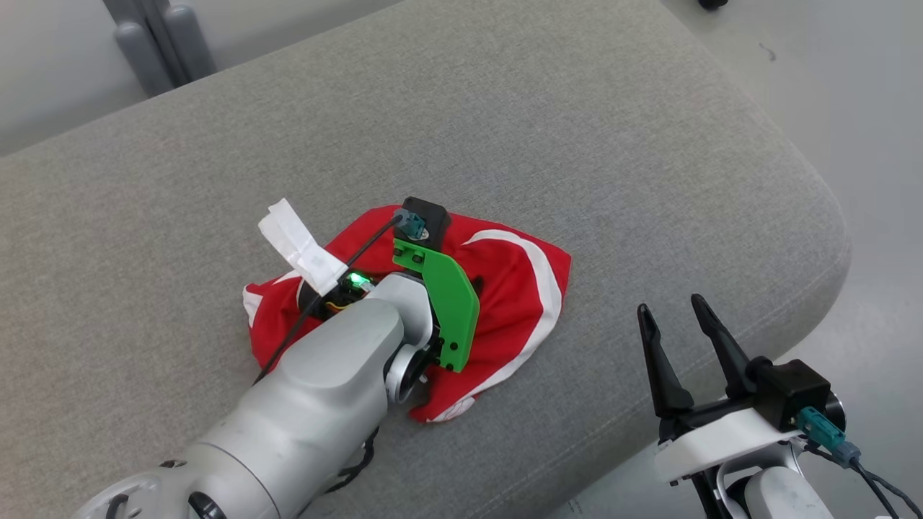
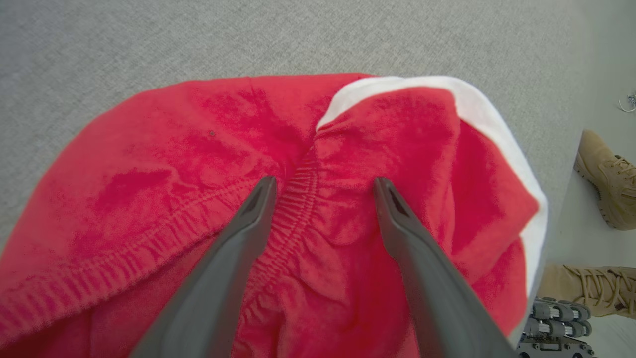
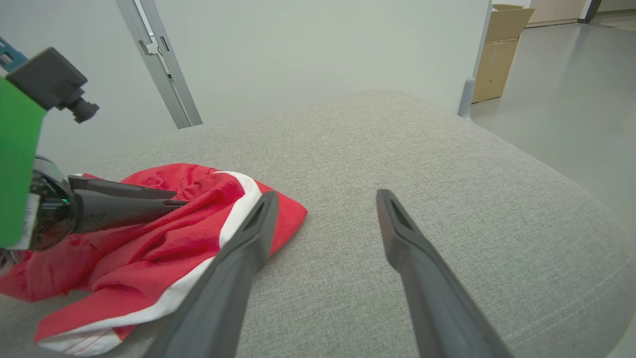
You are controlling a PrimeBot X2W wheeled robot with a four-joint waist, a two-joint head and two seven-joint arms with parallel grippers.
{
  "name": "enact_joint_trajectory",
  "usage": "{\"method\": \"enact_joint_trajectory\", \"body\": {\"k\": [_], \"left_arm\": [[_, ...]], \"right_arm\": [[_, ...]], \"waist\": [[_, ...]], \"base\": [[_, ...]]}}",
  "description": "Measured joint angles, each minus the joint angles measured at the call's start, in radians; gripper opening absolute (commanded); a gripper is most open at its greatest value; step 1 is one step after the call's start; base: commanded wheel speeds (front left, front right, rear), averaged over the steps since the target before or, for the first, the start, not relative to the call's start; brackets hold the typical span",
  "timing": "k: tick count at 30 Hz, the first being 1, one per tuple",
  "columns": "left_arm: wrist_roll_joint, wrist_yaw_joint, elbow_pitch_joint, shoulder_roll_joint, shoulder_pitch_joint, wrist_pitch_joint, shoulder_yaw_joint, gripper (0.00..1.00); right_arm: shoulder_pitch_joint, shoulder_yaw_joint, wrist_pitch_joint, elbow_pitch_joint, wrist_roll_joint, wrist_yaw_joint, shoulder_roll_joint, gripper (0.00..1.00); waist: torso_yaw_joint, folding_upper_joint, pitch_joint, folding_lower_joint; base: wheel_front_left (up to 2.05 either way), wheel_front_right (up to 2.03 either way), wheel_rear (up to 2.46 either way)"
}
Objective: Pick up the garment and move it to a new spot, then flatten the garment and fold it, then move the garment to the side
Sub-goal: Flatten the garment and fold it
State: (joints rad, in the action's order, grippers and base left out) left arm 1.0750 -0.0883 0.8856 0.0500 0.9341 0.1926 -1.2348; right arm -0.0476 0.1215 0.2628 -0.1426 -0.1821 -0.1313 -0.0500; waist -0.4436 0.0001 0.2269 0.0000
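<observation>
A red garment [image 1: 519,288] with white trim lies crumpled on the grey cushion [image 1: 577,108]. My left arm reaches over it, and its green wrist bracket [image 1: 447,310] hides the fingers in the head view. In the left wrist view my left gripper [image 2: 323,186] stands open with its tips at the fabric [image 2: 174,164], one on each side of the gathered elastic waistband [image 2: 293,209]. My right gripper [image 1: 670,304] is open and holds nothing, low at the cushion's right front edge. In its own view, the right gripper [image 3: 326,195] points past the garment [image 3: 164,233], beside the left gripper [image 3: 176,197].
The cushion's rounded right edge [image 1: 829,216] drops to a pale floor. A person's tan boots [image 2: 606,179] stand on the floor beside it. A cardboard box [image 3: 502,49] sits far off, and grey frame legs [image 1: 159,43] rise behind the cushion.
</observation>
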Motion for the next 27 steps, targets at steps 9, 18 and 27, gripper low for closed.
{"method": "enact_joint_trajectory", "body": {"k": [9,18,27], "left_arm": [[0.033,0.009,-0.039,-0.001,-0.017,-0.046,-0.011,0.00],[0.053,-0.010,-0.006,-0.001,0.069,-0.266,0.083,0.00],[-0.002,0.002,0.047,0.065,0.259,-0.451,0.221,0.00]], "right_arm": [[0.002,-0.004,0.000,-0.004,-0.001,0.000,0.000,1.00],[0.007,-0.008,0.000,-0.013,0.002,0.000,0.000,1.00],[0.023,-0.004,0.000,-0.017,0.019,0.000,0.000,1.00]], "waist": [[-0.015,0.0000,0.000,0.0000],[-0.011,0.0000,-0.026,0.0000],[-0.034,0.0000,-0.064,0.0000]], "base": [[0.00,0.00,0.00],[0.00,0.00,0.00],[0.00,0.00,0.00]]}}
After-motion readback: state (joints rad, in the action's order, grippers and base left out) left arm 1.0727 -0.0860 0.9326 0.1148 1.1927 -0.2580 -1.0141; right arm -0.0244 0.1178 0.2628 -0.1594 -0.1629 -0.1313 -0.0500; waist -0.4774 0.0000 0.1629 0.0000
